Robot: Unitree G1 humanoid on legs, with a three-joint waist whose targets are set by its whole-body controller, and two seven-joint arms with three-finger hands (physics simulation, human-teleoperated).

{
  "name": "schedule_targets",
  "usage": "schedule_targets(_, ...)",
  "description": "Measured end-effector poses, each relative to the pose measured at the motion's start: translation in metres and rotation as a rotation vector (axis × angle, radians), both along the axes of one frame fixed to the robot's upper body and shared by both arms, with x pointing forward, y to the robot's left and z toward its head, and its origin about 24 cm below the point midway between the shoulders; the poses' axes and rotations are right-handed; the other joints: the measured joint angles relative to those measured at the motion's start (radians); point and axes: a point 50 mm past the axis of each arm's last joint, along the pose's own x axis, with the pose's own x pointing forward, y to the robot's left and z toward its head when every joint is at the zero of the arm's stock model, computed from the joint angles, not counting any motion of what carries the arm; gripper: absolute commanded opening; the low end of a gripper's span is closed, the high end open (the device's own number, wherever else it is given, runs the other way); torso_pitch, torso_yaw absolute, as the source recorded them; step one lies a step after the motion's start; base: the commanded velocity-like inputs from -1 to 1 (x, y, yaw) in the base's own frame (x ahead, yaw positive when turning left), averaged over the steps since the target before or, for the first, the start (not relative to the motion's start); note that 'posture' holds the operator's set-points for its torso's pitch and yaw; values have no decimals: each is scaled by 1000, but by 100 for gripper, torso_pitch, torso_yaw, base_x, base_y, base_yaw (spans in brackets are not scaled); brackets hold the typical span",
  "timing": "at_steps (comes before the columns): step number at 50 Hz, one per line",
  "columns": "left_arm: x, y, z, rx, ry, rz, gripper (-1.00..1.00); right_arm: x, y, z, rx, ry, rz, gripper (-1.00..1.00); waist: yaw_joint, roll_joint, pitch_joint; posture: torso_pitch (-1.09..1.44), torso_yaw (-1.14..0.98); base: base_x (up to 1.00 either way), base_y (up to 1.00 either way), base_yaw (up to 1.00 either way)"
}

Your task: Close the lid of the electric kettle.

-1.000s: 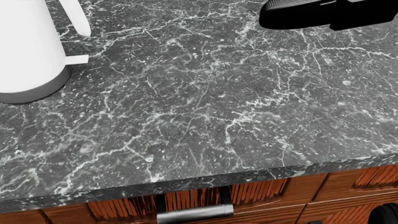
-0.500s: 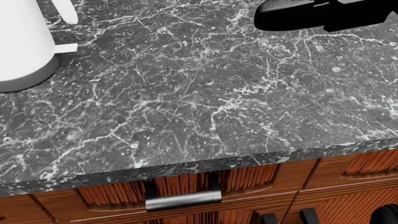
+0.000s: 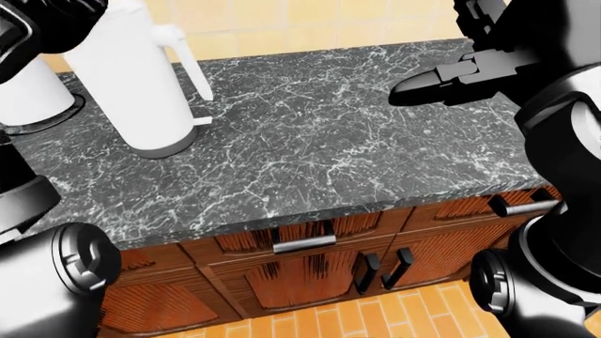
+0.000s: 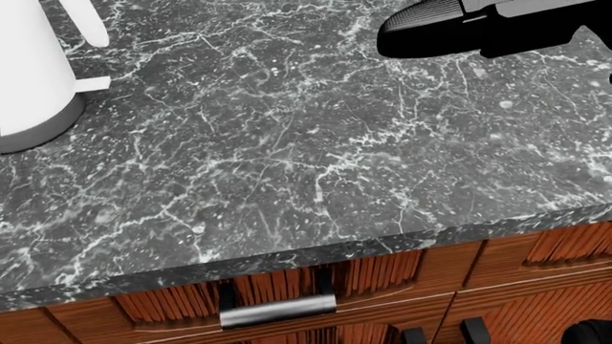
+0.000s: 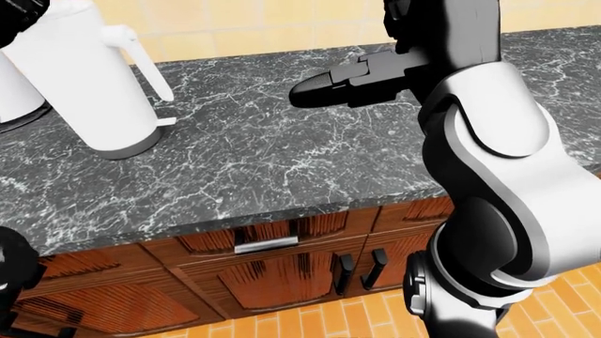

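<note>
Black marble counter [image 4: 316,158], white electric kettle [image 3: 132,77] upper left.
Approach step; right hand [image 3: 442,83] empty, fingers extended, must reach kettle top; left hand near kettle top.

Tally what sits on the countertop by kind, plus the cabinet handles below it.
Electric kettle: 1
Other white vessel at the left edge, kind unclear: 1
Horizontal drawer handles: 2
Vertical door handles: 2
Total: 6

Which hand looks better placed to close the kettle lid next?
Probably the left: the left hand sits at the top of the kettle, while the right hand hovers far across the counter.
</note>
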Motion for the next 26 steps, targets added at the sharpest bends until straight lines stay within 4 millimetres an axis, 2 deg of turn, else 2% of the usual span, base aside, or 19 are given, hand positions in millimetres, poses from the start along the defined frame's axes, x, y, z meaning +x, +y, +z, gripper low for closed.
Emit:
schedule_targets(3,-5,18,-16,-275,-74,8,100,0,0,0,1,-1,-5,100,-4,12,-6,0,0,0,0,0)
schedule_targets(7,-6,28,-29,-495,-121,5,100,0,-2,1,6,-4,-17,100,0,23,-13,0,0,0,0,0)
schedule_targets(10,-5,33,-33,-584,-129,-4,100,1,-1,0,4,-2,-14,100,2,29,-14,0,0,0,0,0)
schedule_targets(13,-4,33,-32,-589,-123,-3,100,1,-1,-1,8,1,-8,100,4,31,-12,0,0,0,0,0)
schedule_targets(15,0,25,-20,-526,-92,-6,100,1,-4,-4,9,0,-22,100,10,23,-4,0,0,0,0,0)
schedule_targets(18,2,8,15,-386,-102,-24,100,2,-1,-1,2,10,-17,100,11,8,10,0,0,0,0,0)
schedule_targets(22,-14,-40,73,-1,-203,-112,100,-1,1,2,1,0,-2,100,12,-10,12,0,0,0,0,0)
schedule_targets(24,-20,-65,94,177,-247,-170,100,-2,-1,2,4,-2,-3,100,16,-12,7,0,0,0,0,0)
schedule_targets(26,-23,-81,107,316,-270,-192,100,-3,-1,4,3,-8,0,100,16,-9,2,0,0,0,0,0)
